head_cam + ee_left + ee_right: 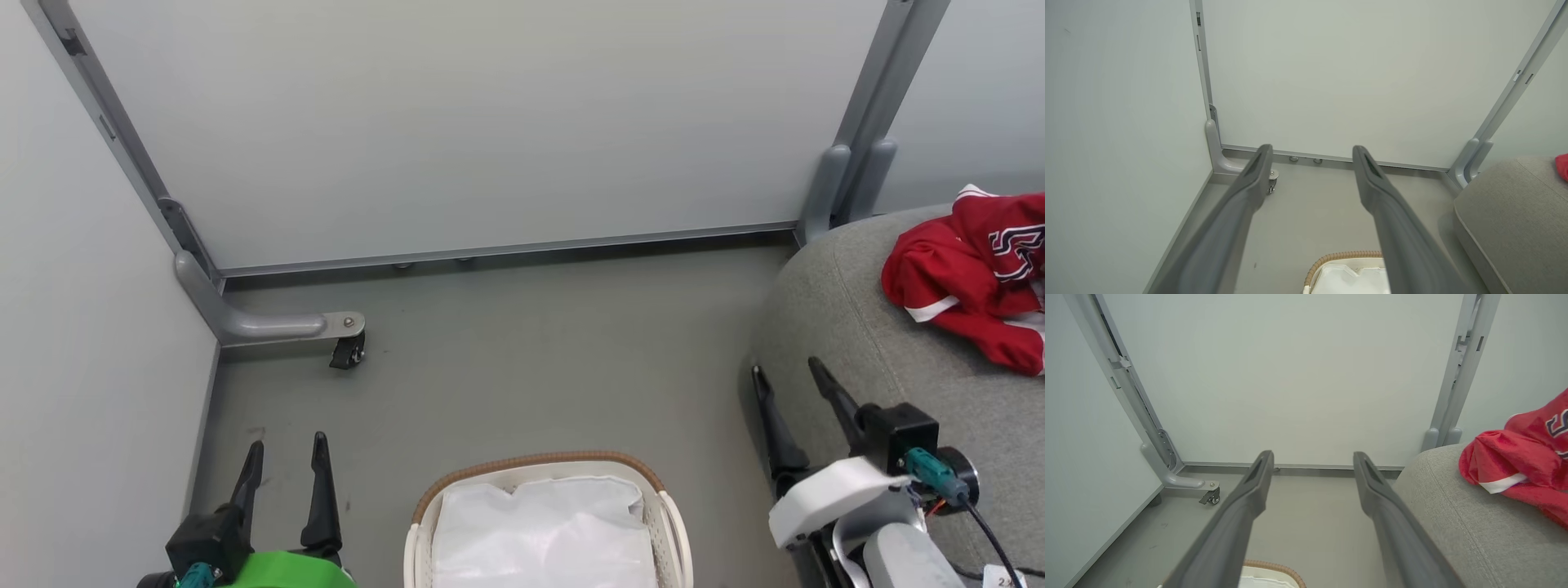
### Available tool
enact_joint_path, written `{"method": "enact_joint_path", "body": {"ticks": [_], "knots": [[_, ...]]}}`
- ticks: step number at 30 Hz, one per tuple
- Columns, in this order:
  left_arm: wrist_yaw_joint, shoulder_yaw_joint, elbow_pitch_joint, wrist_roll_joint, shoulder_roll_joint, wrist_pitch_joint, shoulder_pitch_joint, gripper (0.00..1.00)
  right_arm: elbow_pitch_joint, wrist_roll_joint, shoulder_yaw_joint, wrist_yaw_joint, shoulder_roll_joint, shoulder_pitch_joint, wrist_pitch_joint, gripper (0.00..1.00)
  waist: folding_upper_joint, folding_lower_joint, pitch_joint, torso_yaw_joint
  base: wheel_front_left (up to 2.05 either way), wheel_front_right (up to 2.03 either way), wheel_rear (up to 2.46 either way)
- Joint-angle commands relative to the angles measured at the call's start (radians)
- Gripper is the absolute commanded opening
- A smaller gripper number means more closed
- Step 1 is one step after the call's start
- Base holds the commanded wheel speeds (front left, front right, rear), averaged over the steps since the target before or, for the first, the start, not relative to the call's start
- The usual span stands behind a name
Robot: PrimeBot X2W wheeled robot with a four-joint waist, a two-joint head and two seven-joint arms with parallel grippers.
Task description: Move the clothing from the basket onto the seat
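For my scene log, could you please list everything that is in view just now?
red clothing: one heap, number of garments unclear, red with white trim, on the sofa
sofa: one, grey fabric, at the right
laundry basket: one, white with a brown woven rim, on the floor at bottom middle
liner cloth: one, white, inside the laundry basket
partition panels: three, pale grey with grey metal posts, at left, ahead and far right
caster: one, black, under the left post's foot
floor: grey
left hand: one, dark fingers, open and empty, lower left
right hand: one, dark fingers, open and empty, lower right by the sofa's edge
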Motion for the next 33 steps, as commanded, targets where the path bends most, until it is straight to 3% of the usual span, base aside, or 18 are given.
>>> {"method": "enact_joint_path", "body": {"ticks": [1,11,26,27,33], "knots": [[-0.003,0.004,-0.010,-0.005,-0.001,0.001,0.019,1.00,-0.007,0.018,0.007,-0.001,-0.004,0.029,-0.002,1.00,0.0000,0.0001,-0.005,-0.001,0.00,0.00,0.00],[0.014,-0.011,-0.008,-0.030,-0.001,0.001,0.059,1.00,-0.019,0.014,0.003,-0.001,-0.004,0.090,-0.002,1.00,0.0000,0.0001,-0.018,-0.016,0.00,0.00,0.00],[-0.005,-0.019,0.020,-0.031,-0.001,0.001,0.061,1.00,-0.011,0.022,0.012,-0.001,-0.004,0.099,-0.002,1.00,0.0000,0.0001,-0.031,-0.014,0.00,0.00,0.00],[-0.003,-0.017,0.019,-0.028,-0.002,0.000,0.045,0.00,-0.013,0.015,0.011,0.000,0.000,0.087,0.000,0.00,0.0000,0.0001,-0.031,-0.014,0.00,0.00,0.00],[-0.006,-0.008,0.047,-0.078,-0.003,0.016,0.036,0.00,0.014,0.069,-0.001,0.000,0.005,0.090,0.021,0.00,0.0000,0.0001,-0.030,-0.015,0.00,0.00,0.00]]}}
